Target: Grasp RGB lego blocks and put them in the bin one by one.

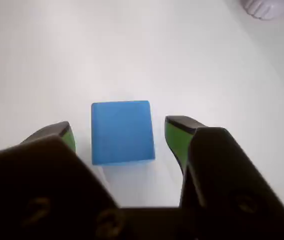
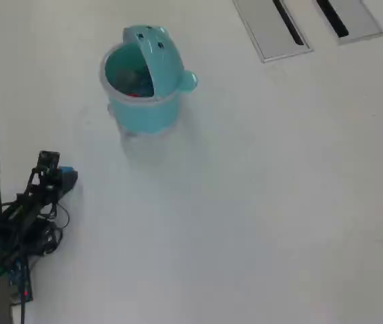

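You saw bright, even light wash the white worktop (image 2: 259, 202) nearly to glare in both views. In the wrist view the gripper (image 1: 120, 134) body sat dark and blurred up close, and shadows stayed faint. The overhead view looked soft, its small details smeared.

In the wrist view the gripper (image 1: 120, 134) is seen from just behind, its dark body filling the lower edge. Two jaws are spread wide apart, each faced with a green pad (image 1: 174, 137) on its inner side, and a clear gap is left between the pads and what lies between them. In the overhead view the arm (image 2: 26, 209) is found at the left edge, folded low and stretched forward, with loose cables gathered round its base. The gripper (image 2: 61, 177) is held low at the arm's far end.
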Controlling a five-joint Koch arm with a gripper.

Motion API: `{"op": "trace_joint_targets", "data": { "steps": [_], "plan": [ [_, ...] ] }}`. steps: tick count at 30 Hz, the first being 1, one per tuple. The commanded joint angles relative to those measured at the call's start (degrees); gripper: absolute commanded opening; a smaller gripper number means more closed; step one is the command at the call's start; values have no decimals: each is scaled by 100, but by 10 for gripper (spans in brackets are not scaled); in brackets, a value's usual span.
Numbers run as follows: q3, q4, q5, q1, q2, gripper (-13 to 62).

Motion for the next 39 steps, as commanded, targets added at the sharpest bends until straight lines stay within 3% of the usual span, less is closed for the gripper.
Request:
{"op": "trace_joint_targets", "data": {
  "steps": [1,9,23,33,39],
  "plan": [
    [-387,-316,-79,18,-114,322],
    [-650,-475,-97,-79,-800,305],
    [-809,-255,255,-598,-1028,86],
    [-2092,-141,545,-905,-712,70],
    [-2593,-580,1459,-879,-475,69]
  ]
}}
